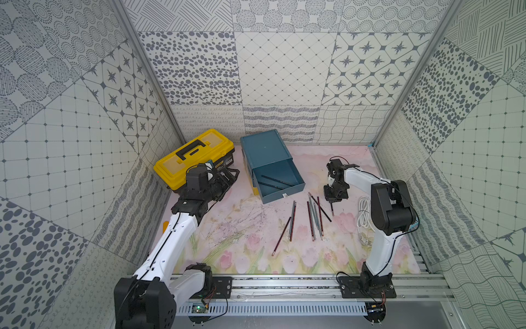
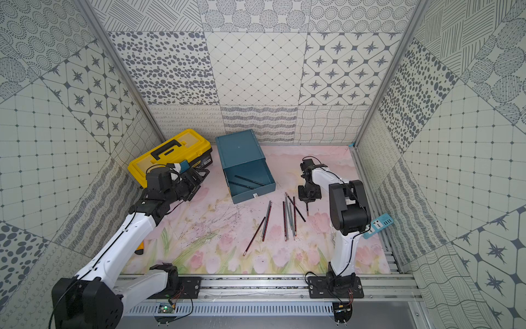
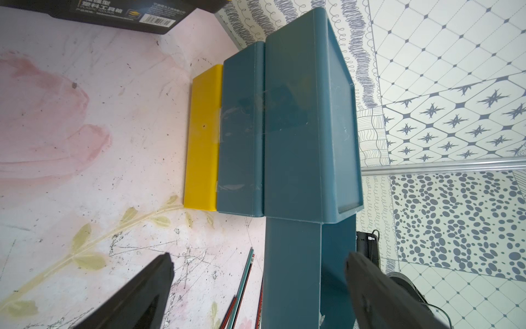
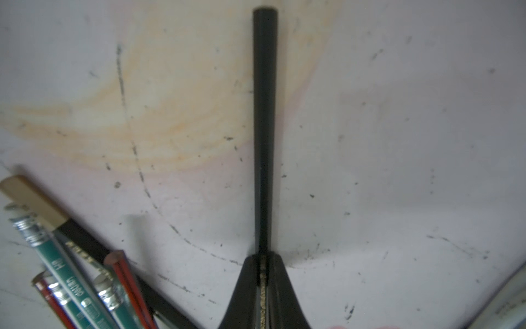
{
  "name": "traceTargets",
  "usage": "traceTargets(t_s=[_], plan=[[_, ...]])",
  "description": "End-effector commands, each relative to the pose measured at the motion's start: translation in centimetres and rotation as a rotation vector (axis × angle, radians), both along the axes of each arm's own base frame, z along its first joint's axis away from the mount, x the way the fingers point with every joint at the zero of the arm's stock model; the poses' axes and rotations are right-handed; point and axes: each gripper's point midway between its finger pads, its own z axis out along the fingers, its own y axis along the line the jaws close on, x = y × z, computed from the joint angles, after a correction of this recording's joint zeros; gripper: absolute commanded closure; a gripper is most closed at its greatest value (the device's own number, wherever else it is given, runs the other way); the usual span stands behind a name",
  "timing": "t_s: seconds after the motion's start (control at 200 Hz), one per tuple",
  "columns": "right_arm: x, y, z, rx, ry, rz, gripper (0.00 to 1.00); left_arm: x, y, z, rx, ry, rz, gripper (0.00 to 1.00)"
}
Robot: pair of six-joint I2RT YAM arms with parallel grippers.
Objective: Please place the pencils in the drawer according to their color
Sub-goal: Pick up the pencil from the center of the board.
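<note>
Left arm (image 1: 159, 250) sits closest, lower left in both top views, and reaches up to the left gripper (image 1: 229, 178), which is in front of the yellow toolbox (image 1: 185, 159) and apart from the drawer cabinet (image 1: 263, 151) at upper centre. Top drawer (image 1: 277, 182) is pulled out toward the lower frame with two black pencils (image 1: 276, 180) lying inside. Yellow drawer (image 1: 255, 190) peeks out under its left edge. Loose pencils (image 1: 313, 219) are scattered on the floral mat (image 1: 227, 242) just below the open drawer, centre frame: red-striped, grey-teal, one black lying across them. Right gripper (image 1: 332, 200) is right of centre and points down, with the held pencil (image 1: 332, 210), black, poking out beneath it. White cable (image 1: 364, 213) is coiled by the right arm (image 1: 378, 216). Left wrist view: both fingers (image 3: 153, 284) are spread wide, so the claw is open, gripping nothing. Ahead stands the cabinet, with the yellow drawer (image 3: 203, 136) against the mat, teal levels stacked on it and the top drawer (image 3: 293, 270) slid out toward the camera. A few loose pencils (image 3: 244, 284) lie on the mat beside it, and the toolbox base with its barcode label (image 3: 142, 14) is farther off. Right wrist view: the claw (image 4: 264, 267) is clamped shut on the held pencil (image 4: 264, 128), whose shaft runs straight away from the camera over the scuffed mat. Cannot tell whether its far end touches down. Blurry ends of the loose pencils (image 4: 85, 270) crowd in beside the gripper: metal ferrules, one tan-tipped, one red.
</note>
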Motion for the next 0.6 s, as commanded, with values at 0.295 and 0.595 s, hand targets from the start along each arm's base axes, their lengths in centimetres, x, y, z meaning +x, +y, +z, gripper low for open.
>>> traceTargets(t_s=[0.295,0.595], plan=[[1.5,0.2,4.6,0.001,-0.167,0.017,1.0,0.2,0.2,0.8,0.0,-0.03,0.006,0.01],[2.5,0.5,10.3,0.02,-0.324,0.023,1.0,0.2,0.2,0.7,-0.003,-0.027,0.004,0.01]])
